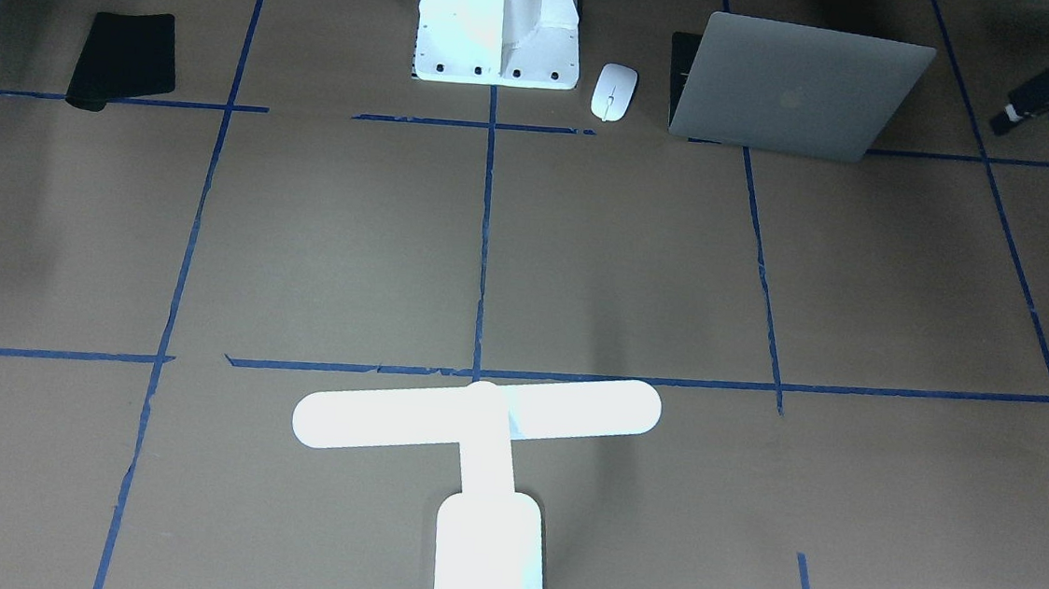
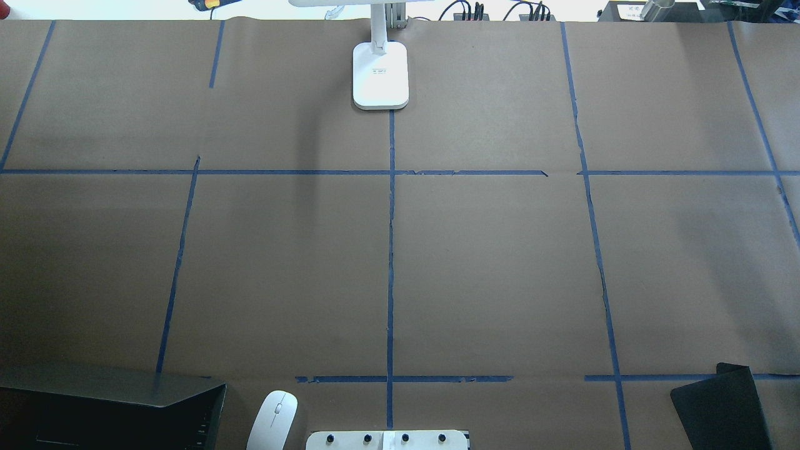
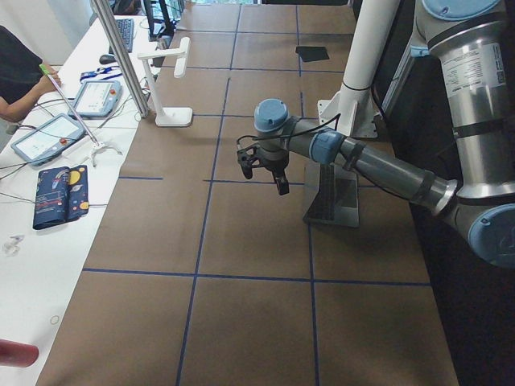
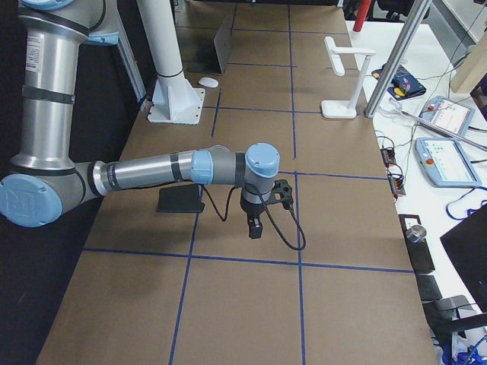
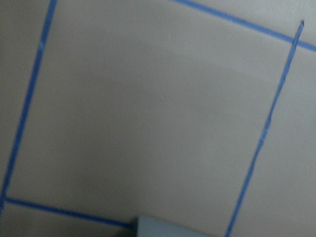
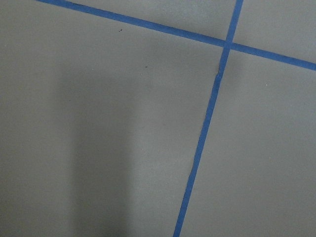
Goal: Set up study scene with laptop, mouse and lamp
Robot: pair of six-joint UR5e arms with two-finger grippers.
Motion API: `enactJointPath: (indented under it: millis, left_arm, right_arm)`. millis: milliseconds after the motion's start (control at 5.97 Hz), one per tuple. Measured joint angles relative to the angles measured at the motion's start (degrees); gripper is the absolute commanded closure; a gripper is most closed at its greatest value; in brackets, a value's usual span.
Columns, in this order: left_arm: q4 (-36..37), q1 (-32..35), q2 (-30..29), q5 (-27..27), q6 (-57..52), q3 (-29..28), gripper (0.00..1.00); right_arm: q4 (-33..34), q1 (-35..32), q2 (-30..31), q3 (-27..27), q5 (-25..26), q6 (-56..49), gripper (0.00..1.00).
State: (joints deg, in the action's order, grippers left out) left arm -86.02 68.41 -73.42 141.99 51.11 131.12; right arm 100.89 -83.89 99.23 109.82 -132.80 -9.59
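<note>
The silver-grey laptop [image 1: 798,87] stands half open near the robot's base on its left side, and also shows in the overhead view [image 2: 112,400]. The white mouse [image 1: 613,92] lies between the laptop and the white pedestal [image 1: 498,30]. The white T-shaped lamp [image 1: 477,422] stands upright at the table's far edge, in the middle [image 2: 380,75]. My left gripper [image 3: 265,173] hangs above the paper, out beyond the laptop; it is open. My right gripper [image 4: 255,228] points down over the paper near a tape crossing; it is open. Neither holds anything I can see.
A black mat [image 1: 122,60] lies on the robot's right side near the base [image 2: 719,406]. Brown paper with blue tape lines [image 2: 390,250] covers the table. Tablets, cables and a metal post [image 4: 396,61] stand on the white bench beyond the far edge.
</note>
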Motion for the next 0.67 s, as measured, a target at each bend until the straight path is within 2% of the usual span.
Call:
enactJointPath:
  millis: [335, 670]
  left_arm:
    - [-2.7, -9.6, 0.9, -2.6, 24.3, 5.7, 0.00]
    - [-7.0, -20.7, 1.2, -10.2, 44.9, 9.0, 0.00]
  right_arm:
    - [0.0, 0.5, 0.0, -0.3, 0.0, 0.0, 0.00]
    - [-0.1, 0.6, 0.0, -0.3, 0.0, 0.1, 0.00]
